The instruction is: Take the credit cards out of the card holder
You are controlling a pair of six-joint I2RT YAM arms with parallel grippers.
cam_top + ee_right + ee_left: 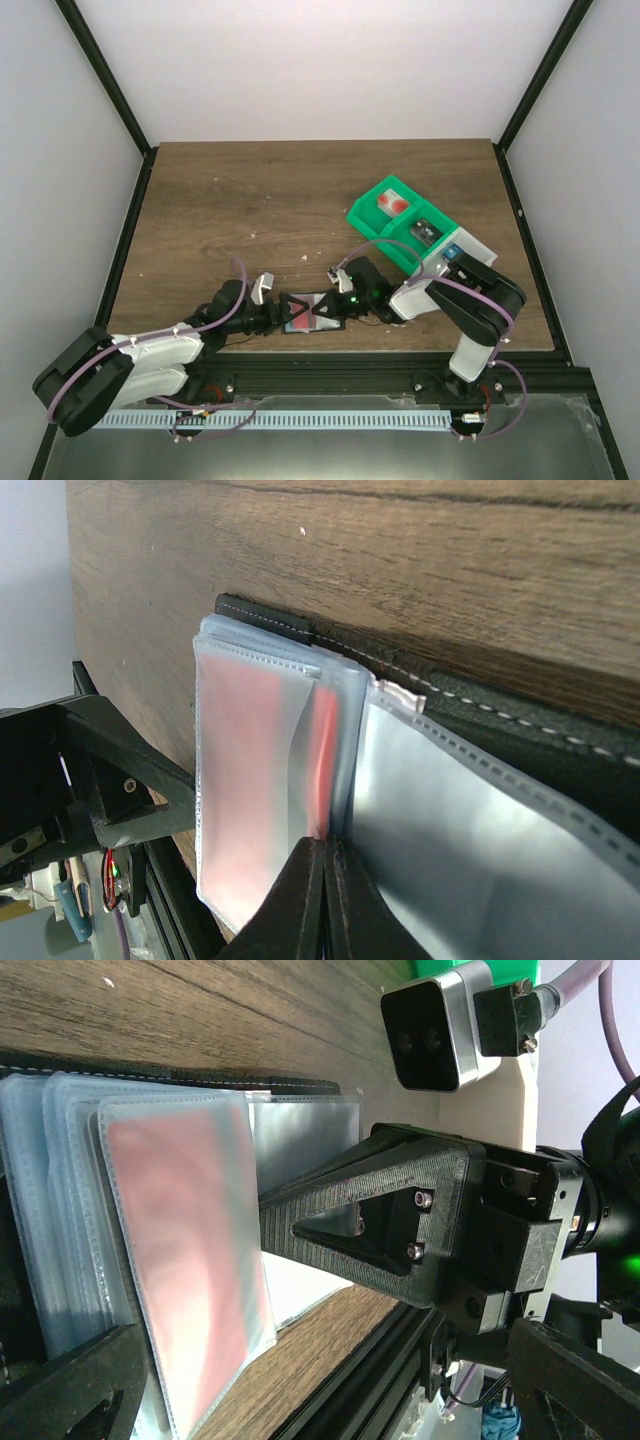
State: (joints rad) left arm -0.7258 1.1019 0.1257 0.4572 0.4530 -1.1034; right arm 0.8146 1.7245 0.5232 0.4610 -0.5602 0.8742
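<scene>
The card holder [303, 322] lies open near the table's front edge, between my two grippers. Its black stitched edge [520, 720] and clear sleeves show in the right wrist view. A credit card [190, 1260], white with a red blotch, sits in the top sleeve. My right gripper [325, 875] is shut, pinching the edge of a red-marked card [322, 770] at the sleeve's mouth; in the top view it [335, 308] is at the holder's right side. My left gripper [283, 318] is open at the holder's left side, with one finger [70, 1390] over the sleeves.
A green tray [365, 222] stands at the right, with a white-and-red card [390, 205] in one compartment. A clear-white tray [475, 243] adjoins it. The black frame rail [330, 365] runs just in front of the holder.
</scene>
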